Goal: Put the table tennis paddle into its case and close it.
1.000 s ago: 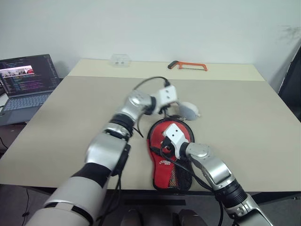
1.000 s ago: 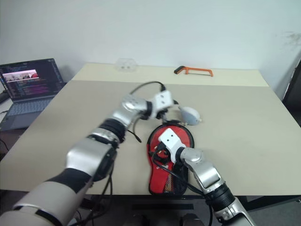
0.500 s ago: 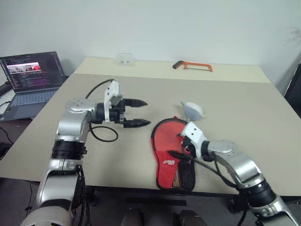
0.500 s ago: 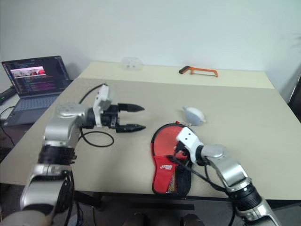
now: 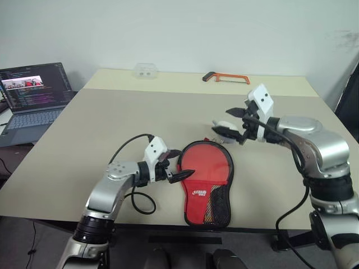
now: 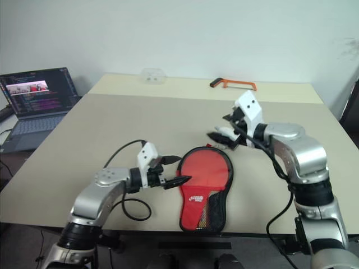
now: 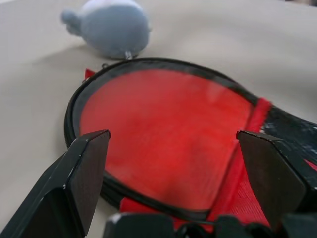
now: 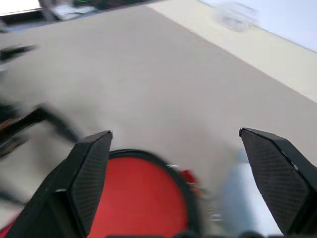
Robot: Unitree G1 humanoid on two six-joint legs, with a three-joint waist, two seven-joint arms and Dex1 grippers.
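Round red-rubber paddle (image 5: 206, 165) already inside red paddle-shaped soft case (image 5: 210, 203). Case apparently unzipped yet; closing left. Left gripper (image 5: 178, 168) wide, empty, beside rim. Right gripper (image 5: 231, 123) wide, empty, raised.

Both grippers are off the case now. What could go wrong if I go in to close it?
The left gripper, open, sits low beside the case; pushing in could slide the case instead of catching its zipper edge. The right gripper, open, hangs above the whitish plush toy, which lies against the case's top and could get knocked or snagged.
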